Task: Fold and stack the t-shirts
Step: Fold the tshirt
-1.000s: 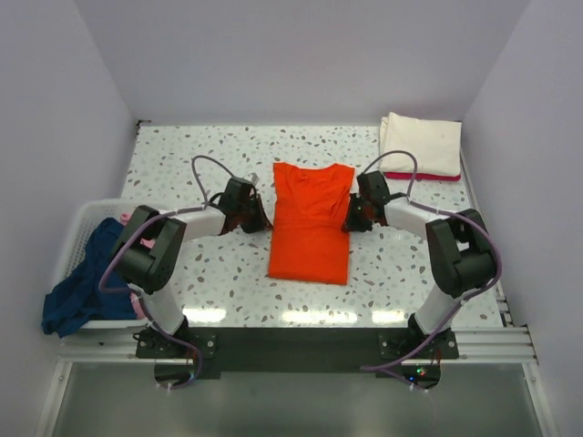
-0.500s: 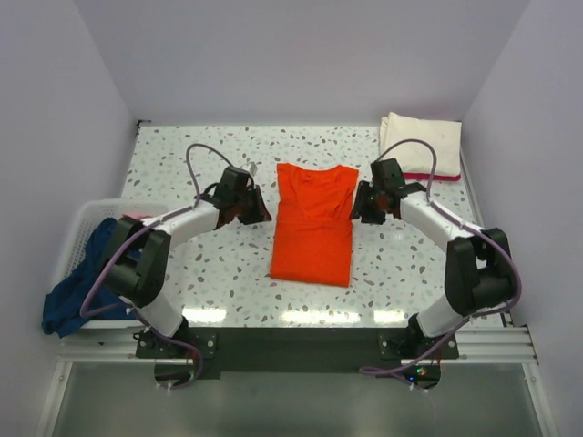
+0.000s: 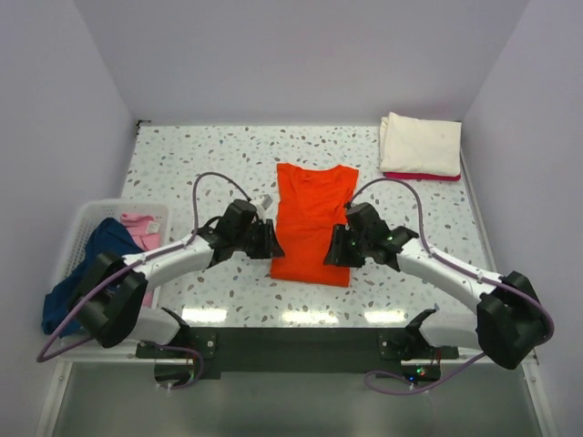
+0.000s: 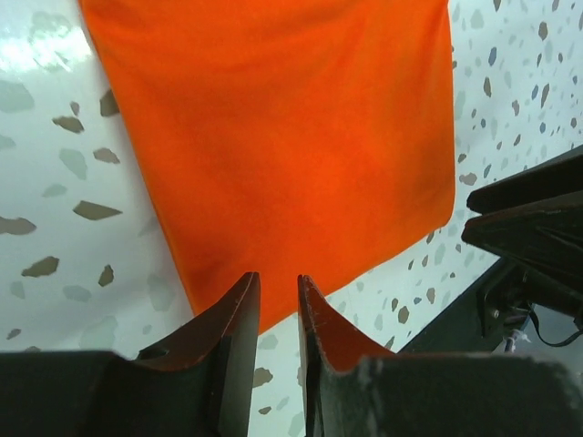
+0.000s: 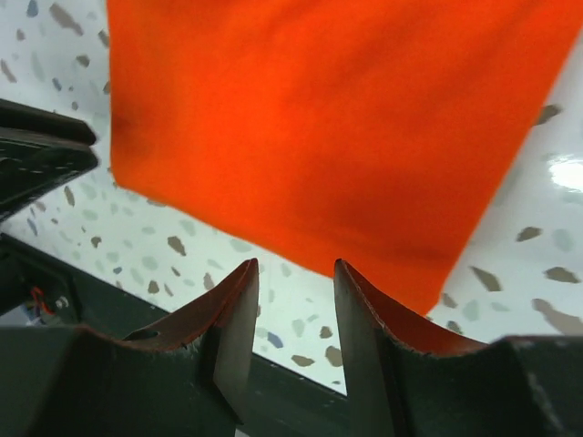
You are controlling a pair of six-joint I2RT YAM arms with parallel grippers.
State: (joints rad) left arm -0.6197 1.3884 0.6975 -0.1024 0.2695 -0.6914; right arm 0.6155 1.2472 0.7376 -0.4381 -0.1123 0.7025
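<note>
I'm at the crosswise fold of the orange t-shirt [image 3: 311, 214], which lies as a long strip in the middle of the bench [image 3: 182, 164], collar toward 12 o'clock. Both arms reach low and inward. The left gripper [image 4: 277, 284] and right gripper [image 5: 294, 269] each hover at a 6 o'clock hem corner, jaws narrowly parted, holding nothing. Next I'd pinch both corners and carry the hem toward 12 o'clock.

Five shirts: orange shirt [image 3: 311, 223], cream shirt [image 3: 421, 144], red shirt [image 3: 410, 176], navy shirt [image 3: 86, 282], pink shirt [image 3: 141, 228]. One basket [image 3: 91, 211]. Two tools: left tool [image 3: 270, 239], right tool [image 3: 334, 248].
</note>
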